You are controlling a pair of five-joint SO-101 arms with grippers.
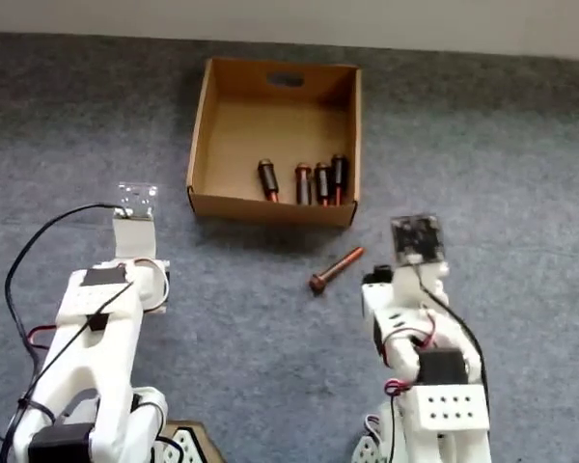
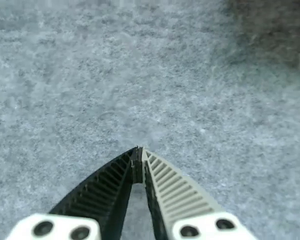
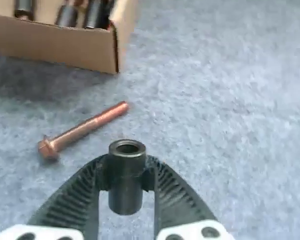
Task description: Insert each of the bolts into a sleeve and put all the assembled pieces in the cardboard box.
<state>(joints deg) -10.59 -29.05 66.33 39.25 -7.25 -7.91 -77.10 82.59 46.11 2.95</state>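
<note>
At the right gripper's [image 3: 126,162] nine o'clock lay a bolt [image 3: 82,131] — its fingers [image 3: 72,200] clamped the sleeve [image 3: 125,190], the left gripper's [image 2: 140,152] pressed together; a tilted sleeve could jam insertion.

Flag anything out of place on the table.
One bare copper bolt lies askew on the grey carpet outside the cardboard box, unsleeved. A black sleeve sits in the right gripper. Nothing looks damaged or spilled.
</note>
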